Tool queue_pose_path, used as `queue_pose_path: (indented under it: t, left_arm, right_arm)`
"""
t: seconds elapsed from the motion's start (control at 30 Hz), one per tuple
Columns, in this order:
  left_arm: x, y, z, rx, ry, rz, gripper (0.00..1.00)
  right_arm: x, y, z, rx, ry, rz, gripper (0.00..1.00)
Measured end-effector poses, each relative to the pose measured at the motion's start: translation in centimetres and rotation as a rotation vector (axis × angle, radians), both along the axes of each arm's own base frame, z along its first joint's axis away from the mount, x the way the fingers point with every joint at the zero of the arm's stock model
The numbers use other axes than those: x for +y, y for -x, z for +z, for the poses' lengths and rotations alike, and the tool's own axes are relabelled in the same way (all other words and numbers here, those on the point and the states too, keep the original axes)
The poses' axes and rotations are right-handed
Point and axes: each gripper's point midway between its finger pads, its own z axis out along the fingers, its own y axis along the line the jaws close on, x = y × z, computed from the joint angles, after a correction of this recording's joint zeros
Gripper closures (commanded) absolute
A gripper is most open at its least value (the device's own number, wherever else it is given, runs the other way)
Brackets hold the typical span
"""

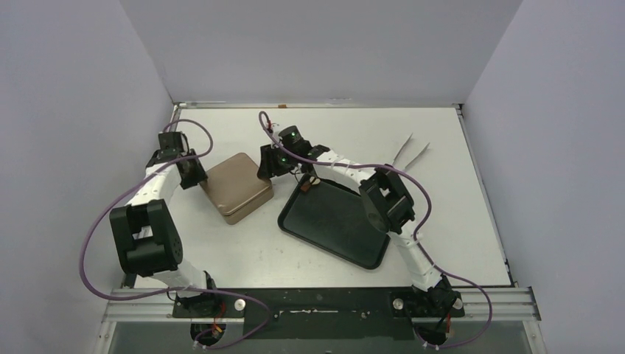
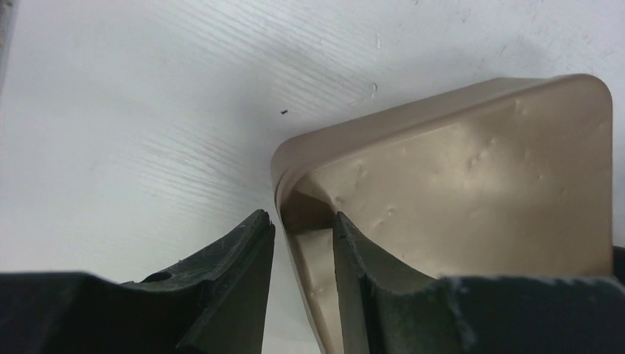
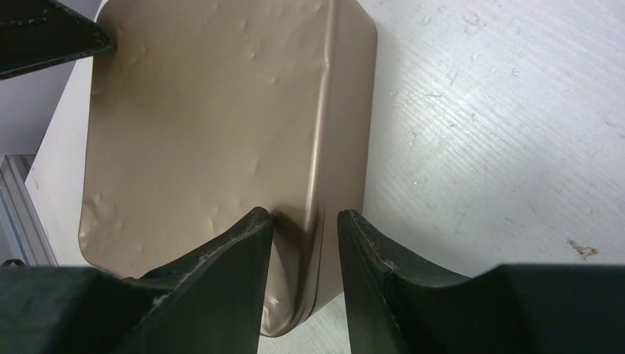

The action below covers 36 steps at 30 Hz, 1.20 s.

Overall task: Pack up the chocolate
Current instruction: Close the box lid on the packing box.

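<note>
A little chocolate is showing at the black tray's far-left corner. The lidded tin [image 1: 237, 187] is sitting left of centre on the tabletop [image 1: 243, 258]. The left fingers [image 2: 236, 280] are straddling its left corner and the right fingers [image 3: 221, 280] its far-right rim, all narrowly apart; I cannot tell whether they are pinching. The pieces are probably light, smooth and easily marred, calling for a gentle pinch across the sides.

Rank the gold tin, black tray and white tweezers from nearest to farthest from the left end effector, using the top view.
1. Gold tin, left of centre, at the left end effector.
2. Black tray, centre-right.
3. White tweezers, far right.
</note>
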Motion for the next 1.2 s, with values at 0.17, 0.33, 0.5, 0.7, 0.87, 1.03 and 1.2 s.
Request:
queue_pose_path:
  t: [0.17,0.33,0.5,0.7,0.87,1.03,1.2]
  left_arm:
    - [-1.0,1.4,-0.3,-0.024,0.144,0.024,0.60]
    - [-1.7,2.2,-0.3,-0.034,0.218,0.039,0.54]
    - [-2.1,2.6,-0.1,-0.052,0.232,0.032,0.52]
    - [-2.8,4.3,-1.1,-0.038,0.245,0.032,0.54]
    - [-2.8,4.5,-0.9,-0.056,0.237,0.032,0.61]
    - [-2.9,4.6,-0.9,-0.068,0.245,0.037,0.62]
    - [-3.0,4.8,-0.8,-0.074,0.250,0.045,0.61]
  right_arm:
    - [-0.1,0.1,0.2,0.003,0.000,0.002,0.63]
    - [0.0,0.3,0.8,0.002,-0.012,0.004,0.63]
    - [0.2,0.8,2.0,-0.004,-0.026,0.009,0.64]
    - [1.0,2.0,4.6,-0.030,-0.075,0.036,0.61]
    - [1.5,2.2,5.3,-0.045,-0.090,0.041,0.44]
    - [1.0,1.6,4.8,-0.045,-0.070,0.011,0.41]
    - [0.3,0.6,4.3,-0.042,-0.059,-0.017,0.40]
